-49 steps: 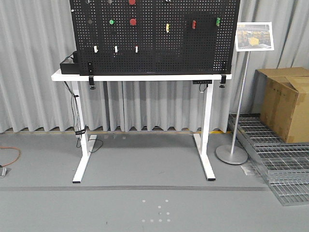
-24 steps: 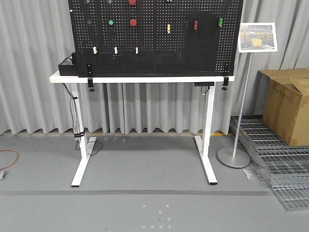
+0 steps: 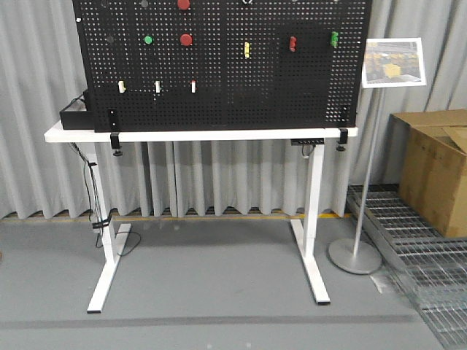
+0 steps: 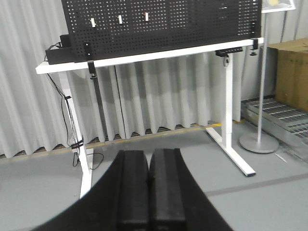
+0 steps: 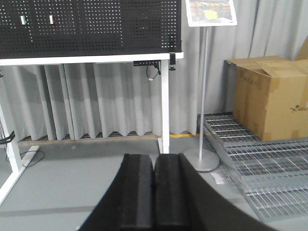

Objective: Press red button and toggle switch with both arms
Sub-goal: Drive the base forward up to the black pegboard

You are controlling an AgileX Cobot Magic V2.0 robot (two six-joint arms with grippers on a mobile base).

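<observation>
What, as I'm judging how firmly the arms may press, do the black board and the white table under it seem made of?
Black board: matte black perforated sheet, an even grid of small holes; painted metal or hardboard, the look leaves it open. Table: thin, smooth white top, likely laminate; its legs are straight white square tubes with flat feet, probably painted steel.

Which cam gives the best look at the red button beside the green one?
Exterior front-facing: the red button shows whole on the pegboard, right of the green button. Both wrist views crop the board just above its white switches, so the button is out of frame.
</observation>
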